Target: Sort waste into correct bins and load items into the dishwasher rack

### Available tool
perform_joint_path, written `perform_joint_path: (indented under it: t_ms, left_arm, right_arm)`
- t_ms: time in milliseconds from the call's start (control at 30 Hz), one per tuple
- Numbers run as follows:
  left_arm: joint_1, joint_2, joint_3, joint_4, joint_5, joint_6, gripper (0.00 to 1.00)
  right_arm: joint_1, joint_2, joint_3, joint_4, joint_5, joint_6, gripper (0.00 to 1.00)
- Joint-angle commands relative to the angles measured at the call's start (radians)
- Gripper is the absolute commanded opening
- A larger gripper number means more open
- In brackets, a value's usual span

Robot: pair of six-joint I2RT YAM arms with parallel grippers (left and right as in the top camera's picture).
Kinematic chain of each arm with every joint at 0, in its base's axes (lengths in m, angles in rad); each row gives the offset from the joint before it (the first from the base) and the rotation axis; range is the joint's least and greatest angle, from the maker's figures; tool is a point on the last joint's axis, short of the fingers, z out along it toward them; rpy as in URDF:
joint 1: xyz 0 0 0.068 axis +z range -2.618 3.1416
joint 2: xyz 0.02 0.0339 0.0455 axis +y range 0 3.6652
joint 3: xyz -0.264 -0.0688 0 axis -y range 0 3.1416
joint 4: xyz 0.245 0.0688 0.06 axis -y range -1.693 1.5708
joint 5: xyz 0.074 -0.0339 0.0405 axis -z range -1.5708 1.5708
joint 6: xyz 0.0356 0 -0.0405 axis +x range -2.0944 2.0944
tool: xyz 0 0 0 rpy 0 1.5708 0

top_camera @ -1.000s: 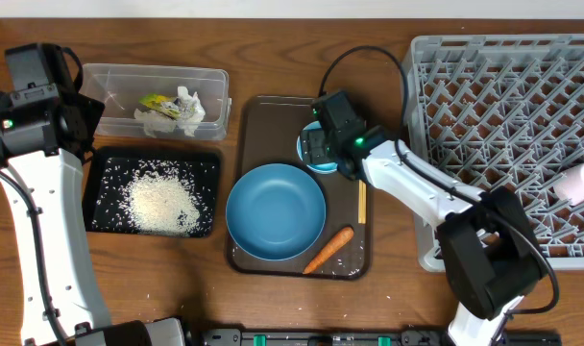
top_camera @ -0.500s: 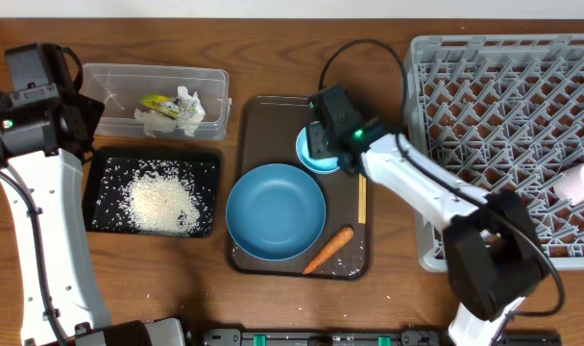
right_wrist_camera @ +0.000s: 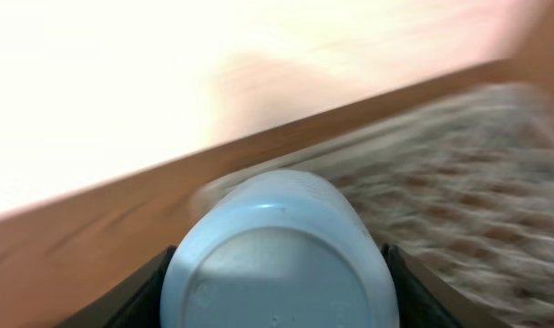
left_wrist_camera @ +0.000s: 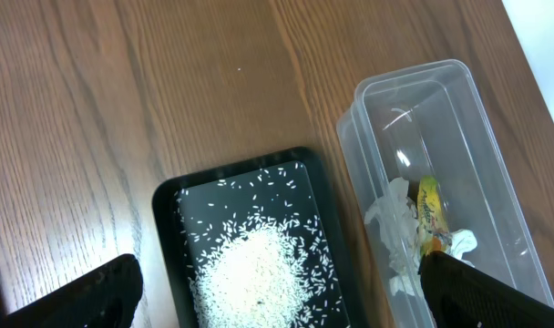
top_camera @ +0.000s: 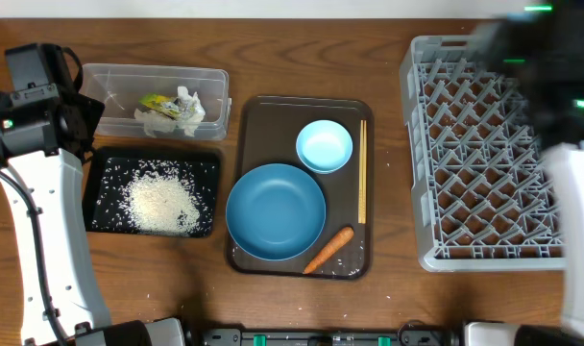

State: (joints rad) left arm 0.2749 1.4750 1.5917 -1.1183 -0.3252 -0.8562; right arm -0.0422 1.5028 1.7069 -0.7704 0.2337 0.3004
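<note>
My right gripper [right_wrist_camera: 277,273] is shut on a light-blue cup [right_wrist_camera: 279,260], whose round base fills the gap between the fingers. In the overhead view that arm is a dark blur [top_camera: 537,48] above the grey rack's [top_camera: 465,144] far corner. On the brown tray [top_camera: 249,125] sit the blue dish [top_camera: 276,211], the light-blue bowl [top_camera: 324,146], the chopsticks [top_camera: 362,173] and the carrot [top_camera: 328,250]. My left gripper [left_wrist_camera: 277,301] hangs open over the rice [left_wrist_camera: 259,273] in the black tray [left_wrist_camera: 168,237]. Paper [left_wrist_camera: 391,219] and the wrapper [left_wrist_camera: 429,214] lie in the clear tub [left_wrist_camera: 414,77].
A few rice grains [top_camera: 150,279] are scattered on the wooden table in front of the black tray [top_camera: 210,163]. The clear tub [top_camera: 210,82] stands just behind that tray. The left arm [top_camera: 33,106] stands at the table's left edge.
My right arm has left the light-blue bowl on the tray and swung over the rack's far right. A light-blue cup is now between its fingers.
</note>
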Motion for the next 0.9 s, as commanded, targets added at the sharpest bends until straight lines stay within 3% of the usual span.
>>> perform_joint_path:
  t_ms: [0,167,300,867]
  left_arm:
    - [0.005,0.003,-0.004,-0.001,-0.024,0.013,0.99]
    - [0.005,0.003,-0.004,-0.001,-0.024,0.013,0.99]
    - [0.005,0.003,-0.004,-0.001,-0.024,0.013,0.99]
    - [0.005,0.003,-0.004,-0.001,-0.024,0.013,0.99]
  right_arm:
    - [-0.195,0.0,0.0,-0.029,-0.027,-0.036,0.59]
    - [-0.48,0.063,0.0,-0.058,-0.082,-0.04,0.58]
    - [-0.605,0.148,0.0,-0.069,-0.109,-0.048,0.59]
    - [-0.751,0.332,0.0,-0.046,-0.153,-0.074,0.63]
